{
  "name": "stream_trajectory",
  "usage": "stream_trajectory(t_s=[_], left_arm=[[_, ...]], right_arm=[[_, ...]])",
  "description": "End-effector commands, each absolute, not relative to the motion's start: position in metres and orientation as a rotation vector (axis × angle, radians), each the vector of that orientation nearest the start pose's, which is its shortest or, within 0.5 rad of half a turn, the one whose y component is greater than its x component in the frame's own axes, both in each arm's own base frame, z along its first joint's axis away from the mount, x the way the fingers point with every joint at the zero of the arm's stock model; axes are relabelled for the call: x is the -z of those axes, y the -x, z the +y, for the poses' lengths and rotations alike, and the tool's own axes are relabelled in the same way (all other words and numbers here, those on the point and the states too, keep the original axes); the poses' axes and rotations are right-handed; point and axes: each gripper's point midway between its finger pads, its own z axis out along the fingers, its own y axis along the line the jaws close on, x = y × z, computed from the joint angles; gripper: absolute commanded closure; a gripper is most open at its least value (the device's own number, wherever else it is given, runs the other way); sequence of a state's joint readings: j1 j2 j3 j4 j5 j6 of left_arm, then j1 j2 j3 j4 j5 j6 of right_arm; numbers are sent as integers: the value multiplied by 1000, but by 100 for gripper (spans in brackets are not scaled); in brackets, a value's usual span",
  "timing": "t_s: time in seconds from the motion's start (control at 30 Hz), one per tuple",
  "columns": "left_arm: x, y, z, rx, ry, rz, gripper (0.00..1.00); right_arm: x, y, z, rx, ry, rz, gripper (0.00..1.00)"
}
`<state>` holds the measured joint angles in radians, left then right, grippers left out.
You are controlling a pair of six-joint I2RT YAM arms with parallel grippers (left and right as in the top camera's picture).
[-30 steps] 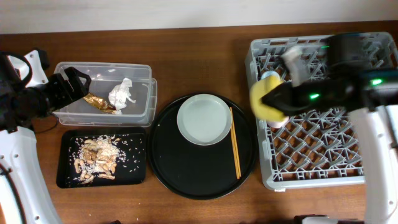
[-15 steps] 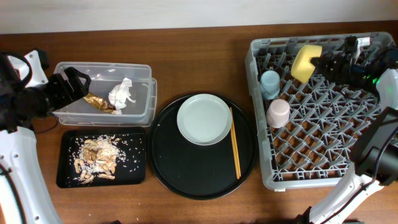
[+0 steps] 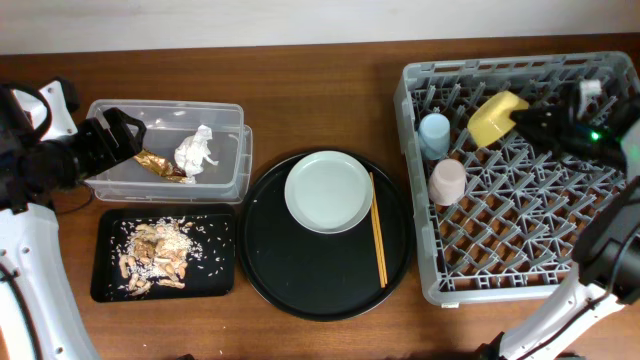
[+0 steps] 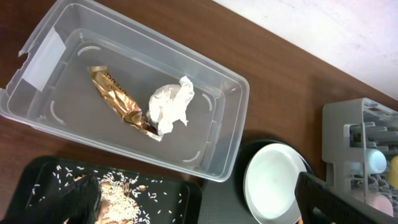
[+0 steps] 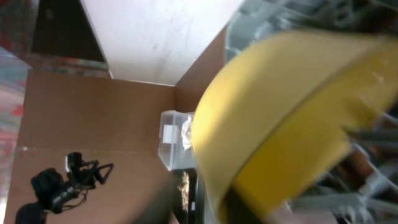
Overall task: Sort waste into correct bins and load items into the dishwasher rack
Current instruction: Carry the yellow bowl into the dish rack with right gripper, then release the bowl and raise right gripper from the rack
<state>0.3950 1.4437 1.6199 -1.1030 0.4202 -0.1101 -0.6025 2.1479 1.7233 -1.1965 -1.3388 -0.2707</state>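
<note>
My right gripper (image 3: 524,121) is opening at the rim of the yellow bowl (image 3: 495,115), which is tilted at the back of the grey dishwasher rack (image 3: 520,285). The bowl fills the blurred right wrist view (image 5: 280,118). A blue cup (image 3: 435,133) and a pink cup (image 3: 447,181) stand in the rack's left side. The pale plate (image 3: 328,191) and the chopsticks (image 3: 378,240) lie on the round black tray. My left gripper (image 3: 122,135) is open and empty over the clear tub (image 3: 232,178), which holds the tissue (image 4: 171,106) and the foil wrapper (image 4: 118,102).
The flat black tray (image 3: 222,280) in front of the tub holds the food scraps (image 3: 155,255) and scattered rice. The large round black tray (image 3: 300,280) sits between the bins and the rack. The left wrist view shows the plate (image 4: 273,186) at the lower right.
My right arm carried the yellow bowl from the rack's left side to the back, then brought it down a little and tilted it. The left arm has not moved.
</note>
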Motion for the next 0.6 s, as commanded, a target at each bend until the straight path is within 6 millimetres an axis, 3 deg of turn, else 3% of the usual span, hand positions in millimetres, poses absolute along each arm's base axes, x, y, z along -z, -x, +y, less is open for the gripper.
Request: stream_trajectory(t_s=[0.0,0.13,0.2,0.27,0.33,0.37,0.43,0.57], left_arm=[[-293,-355,74,394,449,2383,1],[-293,-355,74,394,449,2383,1],[-293,-355,74,394,449,2383,1],[-294,-355,74,394,449,2383,1],[-294,-355,74,394,449,2383,1],[-294,-355,74,394,449,2383,1],[-293,-355,74,394,449,2383,1],[-293,-355,74,394,449,2383,1]], right_arm=[[-172,-415,-126,-1530,-523,2084,42],[-166,-397,-150,-1506,-655,2102,1],[-169,-390,-150,-1471,-670,2140,1],[-190,-387,-134,-1364,-573,2222,2],[-221,-380,-96,-1136,-369,2378,1],[-228,-375,-81,-1035,-321,2448,1],[-245,-356,-34,-732,-191,2630,1],[-250,-309,69,-316,122,2842,1]])
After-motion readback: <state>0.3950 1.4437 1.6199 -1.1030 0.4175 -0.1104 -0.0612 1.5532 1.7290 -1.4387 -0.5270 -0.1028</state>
